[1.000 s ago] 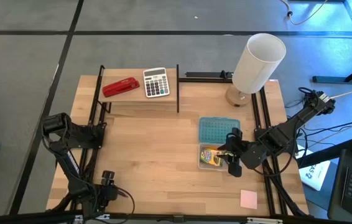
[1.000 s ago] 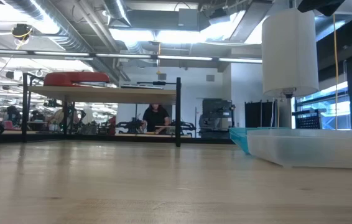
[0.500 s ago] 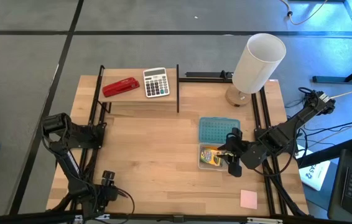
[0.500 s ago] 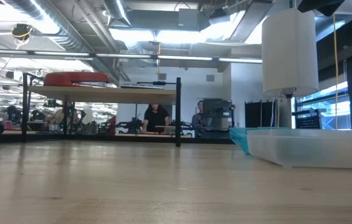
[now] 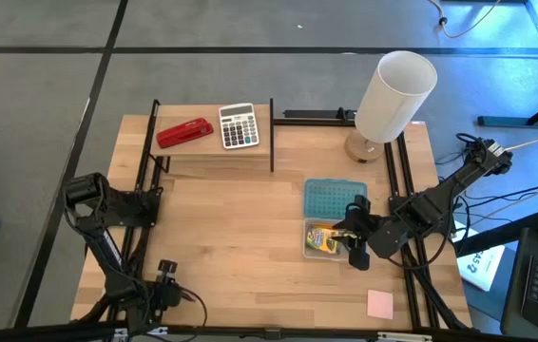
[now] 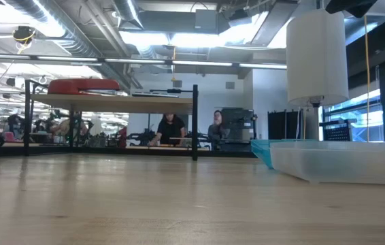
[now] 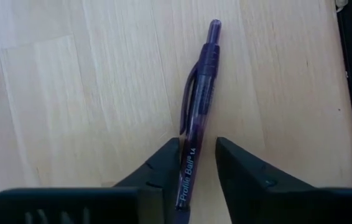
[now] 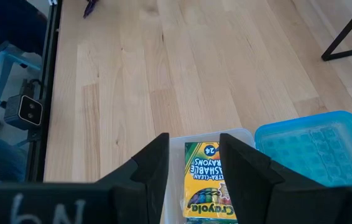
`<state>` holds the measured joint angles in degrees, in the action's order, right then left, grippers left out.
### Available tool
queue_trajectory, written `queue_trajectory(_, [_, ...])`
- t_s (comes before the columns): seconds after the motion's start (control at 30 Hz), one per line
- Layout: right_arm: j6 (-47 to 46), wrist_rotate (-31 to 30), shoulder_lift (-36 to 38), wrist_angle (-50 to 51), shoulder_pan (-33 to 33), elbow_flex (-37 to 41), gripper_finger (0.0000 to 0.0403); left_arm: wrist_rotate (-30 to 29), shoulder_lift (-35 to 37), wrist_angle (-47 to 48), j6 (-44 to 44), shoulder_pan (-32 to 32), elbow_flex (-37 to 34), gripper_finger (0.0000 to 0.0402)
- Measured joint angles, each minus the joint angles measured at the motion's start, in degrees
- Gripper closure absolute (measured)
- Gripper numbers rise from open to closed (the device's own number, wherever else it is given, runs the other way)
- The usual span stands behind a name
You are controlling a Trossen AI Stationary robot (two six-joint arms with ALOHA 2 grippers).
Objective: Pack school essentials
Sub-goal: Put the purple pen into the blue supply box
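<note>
The dark purple pen (image 7: 196, 106) lies flat on the wood near the table's near-left corner. My left gripper (image 7: 198, 155) (image 5: 164, 281) is open and low over it, one finger on each side of the printed end of the barrel. The yellow-green crayon box (image 8: 208, 180) (image 5: 322, 237) lies flat in a clear box (image 5: 309, 249). My right gripper (image 8: 193, 155) (image 5: 355, 239) hangs open above it. The pink note pad (image 5: 379, 304) lies flat near the near-right corner. Scissors and the yellow piece do not show.
A teal lid (image 5: 335, 199) lies just beyond the clear box. A white lamp (image 5: 395, 95) stands at the far right. A raised shelf (image 5: 214, 150) at the far left carries the red stapler (image 5: 184, 133) and grey calculator (image 5: 239, 125). Bare wood (image 5: 231, 237) spans the middle.
</note>
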<state>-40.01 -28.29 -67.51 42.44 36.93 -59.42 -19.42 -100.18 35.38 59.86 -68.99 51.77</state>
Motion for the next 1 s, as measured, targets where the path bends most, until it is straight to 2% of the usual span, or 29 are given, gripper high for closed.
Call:
queue_trajectory(0.23, [0.0, 0.0, 0.0, 0.0, 0.0, 0.0, 0.0260, 0.1, 0.0, 0.2, 0.1, 0.2, 0.0, 0.0327])
queue_trajectory(1.0, [0.0, 0.0, 0.0, 0.0, 0.0, 0.0, 0.0260, 0.1, 0.1, -2.5, 4.2, 0.3, -0.2, 0.0328])
